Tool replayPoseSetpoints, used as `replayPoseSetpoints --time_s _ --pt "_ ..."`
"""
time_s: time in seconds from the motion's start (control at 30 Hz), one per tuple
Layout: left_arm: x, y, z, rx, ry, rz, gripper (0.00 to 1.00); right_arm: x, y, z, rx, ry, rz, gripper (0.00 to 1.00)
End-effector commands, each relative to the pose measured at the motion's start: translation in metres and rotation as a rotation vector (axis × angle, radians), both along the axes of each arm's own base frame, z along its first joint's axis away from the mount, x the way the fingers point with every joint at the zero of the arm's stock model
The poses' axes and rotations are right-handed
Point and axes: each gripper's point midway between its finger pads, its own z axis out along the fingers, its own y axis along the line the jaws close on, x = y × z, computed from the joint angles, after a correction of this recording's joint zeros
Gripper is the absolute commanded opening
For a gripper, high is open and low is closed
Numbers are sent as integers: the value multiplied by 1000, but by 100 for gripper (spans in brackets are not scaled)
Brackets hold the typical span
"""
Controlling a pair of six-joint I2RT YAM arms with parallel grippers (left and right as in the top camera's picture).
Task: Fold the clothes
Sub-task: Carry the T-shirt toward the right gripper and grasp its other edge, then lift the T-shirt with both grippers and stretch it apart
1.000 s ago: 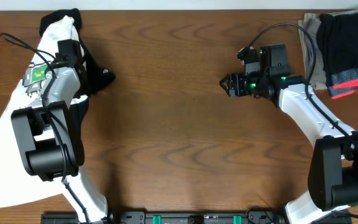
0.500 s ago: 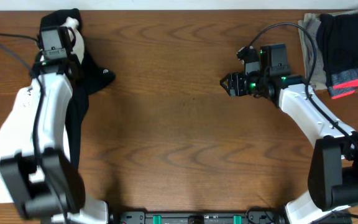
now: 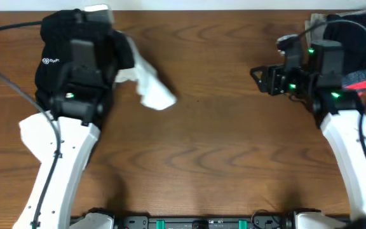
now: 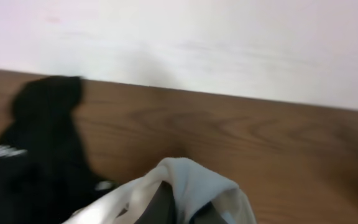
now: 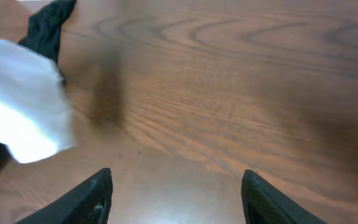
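Note:
The white T-shirt [image 3: 150,88] hangs bunched from my left gripper, a fold of it trailing right over the table. In the left wrist view the white cloth [image 4: 191,180] drapes over the dark fingers of my left gripper [image 4: 185,210], which is shut on it. In the overhead view the left fingers are hidden under the raised wrist [image 3: 81,57]. The shirt's print is not visible. My right gripper [image 3: 259,79] is open and empty above bare wood at the right. It also shows in the right wrist view [image 5: 176,193], with the shirt [image 5: 23,112] far off to its left.
A black garment with a small white logo [image 3: 53,60] lies at the back left, under my left arm, and shows in the left wrist view [image 4: 36,155]. A folded stack of grey, black and coral-striped garments [image 3: 364,38] sits at the back right corner, behind my right arm.
My left arm has risen and swung right, lifting the white T-shirt off the left side of the table. My right arm has drawn back to the right, still open.

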Motion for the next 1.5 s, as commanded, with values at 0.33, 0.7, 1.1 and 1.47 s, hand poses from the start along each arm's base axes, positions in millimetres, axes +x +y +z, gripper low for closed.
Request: replayPoseSetpoints --time_s 0.33,0.7,1.1,1.47 --pt "6 -112 42 -171 -183 -261 6 -33 34 25 55 -38 199 67" --pt "-12 -153 40 -194 -171 -350 6 -33 78 23 -21 -107 300 68" --pt "-13 -153 38 -196 -160 -348 6 -21 130 2 -2 -128 415 63" --pt "-13 -151 26 -177 -121 -339 6 -15 140 17 -12 -209 400 60"
